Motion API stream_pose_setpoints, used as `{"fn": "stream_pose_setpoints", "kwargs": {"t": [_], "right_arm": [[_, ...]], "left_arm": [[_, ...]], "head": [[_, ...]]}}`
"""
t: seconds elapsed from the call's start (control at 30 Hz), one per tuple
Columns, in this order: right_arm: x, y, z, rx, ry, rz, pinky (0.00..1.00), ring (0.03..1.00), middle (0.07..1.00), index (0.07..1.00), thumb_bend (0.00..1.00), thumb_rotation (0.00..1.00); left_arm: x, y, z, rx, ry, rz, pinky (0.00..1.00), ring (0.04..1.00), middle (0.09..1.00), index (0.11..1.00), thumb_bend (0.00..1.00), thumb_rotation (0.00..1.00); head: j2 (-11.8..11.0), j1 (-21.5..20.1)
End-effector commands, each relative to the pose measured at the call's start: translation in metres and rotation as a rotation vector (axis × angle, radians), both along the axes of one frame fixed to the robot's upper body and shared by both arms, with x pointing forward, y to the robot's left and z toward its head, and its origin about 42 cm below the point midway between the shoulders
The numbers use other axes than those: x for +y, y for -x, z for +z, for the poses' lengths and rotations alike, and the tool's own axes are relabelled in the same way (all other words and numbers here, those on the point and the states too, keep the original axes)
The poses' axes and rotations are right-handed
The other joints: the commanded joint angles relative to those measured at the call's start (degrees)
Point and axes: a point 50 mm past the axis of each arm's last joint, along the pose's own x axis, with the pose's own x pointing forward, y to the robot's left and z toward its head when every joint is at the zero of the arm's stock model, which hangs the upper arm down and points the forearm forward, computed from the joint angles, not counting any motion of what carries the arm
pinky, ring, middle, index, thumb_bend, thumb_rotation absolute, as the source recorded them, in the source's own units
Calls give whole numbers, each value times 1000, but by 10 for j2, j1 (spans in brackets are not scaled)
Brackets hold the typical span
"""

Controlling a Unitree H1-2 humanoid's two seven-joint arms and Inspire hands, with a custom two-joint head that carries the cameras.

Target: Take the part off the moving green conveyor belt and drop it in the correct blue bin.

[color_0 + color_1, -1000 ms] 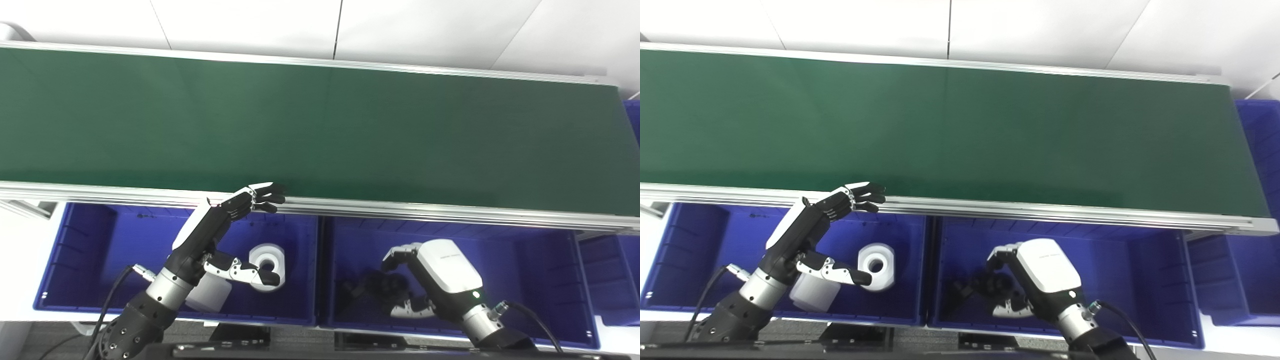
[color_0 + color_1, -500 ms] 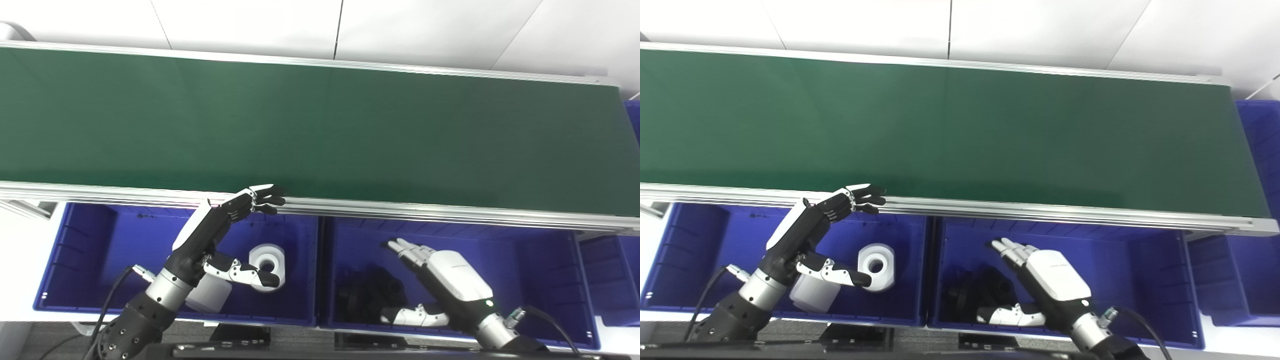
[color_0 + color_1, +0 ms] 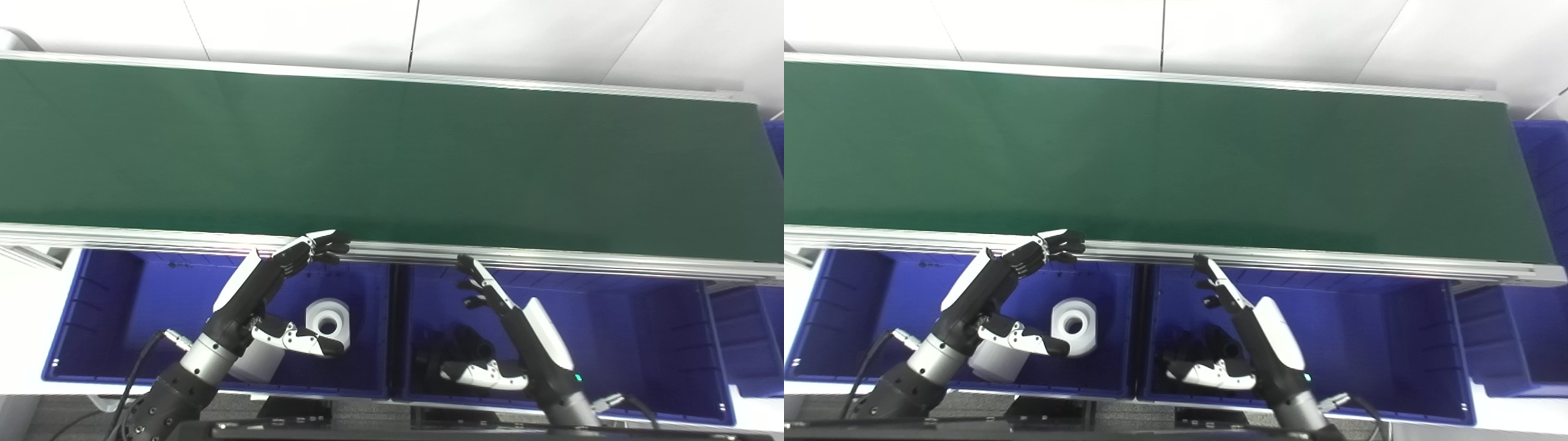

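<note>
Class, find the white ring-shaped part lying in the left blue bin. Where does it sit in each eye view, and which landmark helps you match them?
Left eye view: white ring-shaped part, lower centre-left.
Right eye view, further left.
Shared landmark: left hand beside it.

The conveyor belt (image 3: 392, 159) runs across the far side. Just in front of it, two bins sit side by side, touching: the left bin (image 3: 110, 318) and the right bin (image 3: 649, 343). In the left bin lie two parts, a ring-shaped part (image 3: 329, 321) and a block part (image 3: 260, 361) nearer the front wall. In the right bin a dark part (image 3: 456, 349) lies toward its left side. Another bin (image 3: 756, 331) stands right of that one.
</note>
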Motion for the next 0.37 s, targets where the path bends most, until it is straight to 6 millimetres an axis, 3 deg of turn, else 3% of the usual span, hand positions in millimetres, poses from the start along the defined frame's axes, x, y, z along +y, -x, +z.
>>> {"fn": "stream_pose_setpoints", "kwargs": {"t": [0.0, 0.17, 0.2, 0.23, 0.27, 0.33], "right_arm": [[-1, 1, 4, -58, -41, -21, 771, 879, 960, 1000, 832, 657], [-3, 2, -8, -47, -72, -79, 806, 907, 988, 1000, 842, 646], [-3, 3, -11, -44, -69, -94, 812, 911, 992, 1000, 845, 649], [-3, 4, -14, -43, -67, -105, 815, 912, 993, 1000, 855, 653], [-4, 5, -17, -42, -62, -113, 816, 912, 994, 1000, 858, 655], [-4, 6, -24, -37, -55, -123, 822, 913, 999, 1000, 855, 668]], "left_arm": [[-2, 3, 3, -43, 7, 7, 773, 826, 852, 821, 904, 275], [-6, 6, -4, -29, -11, 30, 816, 857, 863, 829, 909, 296], [-6, 6, -7, -21, -16, 35, 821, 861, 866, 831, 909, 298], [-6, 7, -9, -15, -19, 38, 830, 867, 873, 834, 909, 304], [-6, 8, -12, -6, -23, 43, 832, 870, 875, 836, 909, 306], [-6, 9, -17, 7, -33, 52, 834, 872, 878, 837, 903, 304]], "head": [[-10, 6], [-39, 10], [-58, 8], [-58, 8], [-79, 6], [-96, 4]]}}
